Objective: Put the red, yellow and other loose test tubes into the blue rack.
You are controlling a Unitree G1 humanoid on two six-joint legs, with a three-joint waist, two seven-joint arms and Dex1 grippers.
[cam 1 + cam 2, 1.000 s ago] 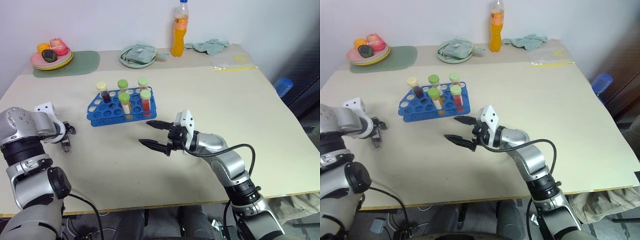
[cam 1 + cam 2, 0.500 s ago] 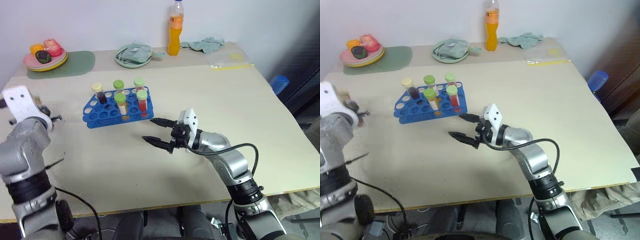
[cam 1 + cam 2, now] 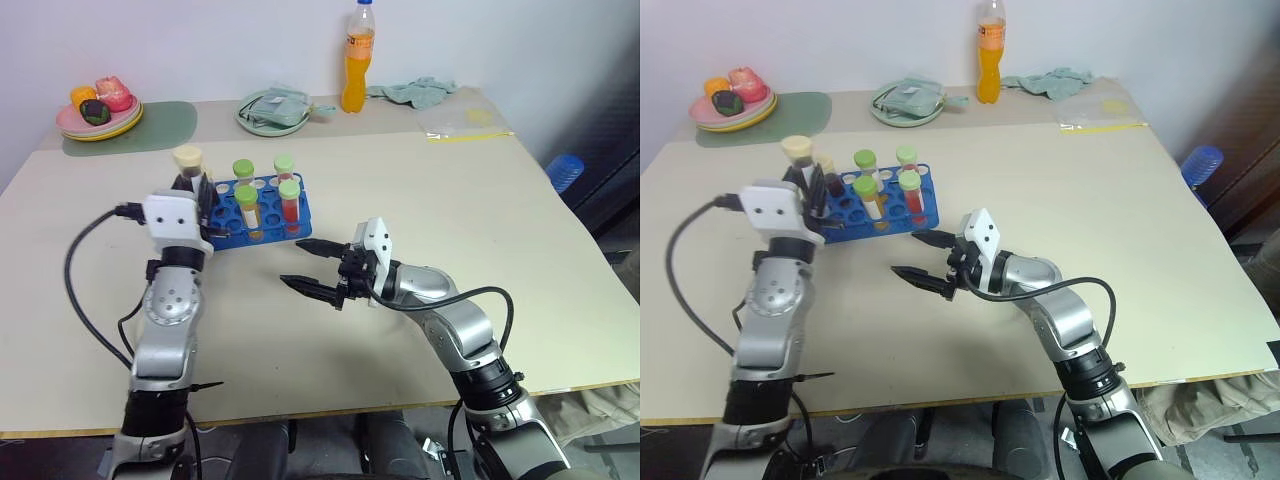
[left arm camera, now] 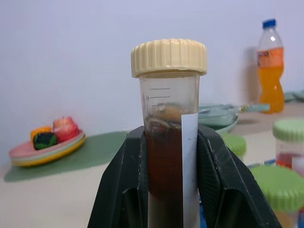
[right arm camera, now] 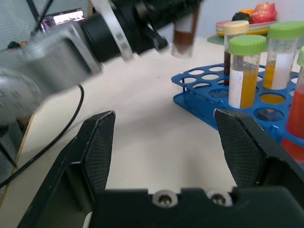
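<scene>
left gripper (image 4: 167, 190) was clamped on the cream-capped brown tube (image 4: 169, 118), held upright just above the blue rack's (image 3: 262, 222) near-left corner. right gripper (image 3: 308, 265) hung empty, fingers apart. best bet: keep it vertical, centre over a free hole, lower slowly.

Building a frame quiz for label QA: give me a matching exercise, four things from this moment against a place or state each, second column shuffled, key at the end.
Column one:
1. left hand
2. right hand
3. orange drink bottle
4. plate of toy food

Column two:
A. at the table's far left corner, on a green mat
B. open, holding nothing, over the table near the blue rack
C. shut on a cream-capped tube of dark brown liquid
D. upright at the table's far edge, beside a crumpled green cloth

Pairs: 1-C, 2-B, 3-D, 4-A
</scene>
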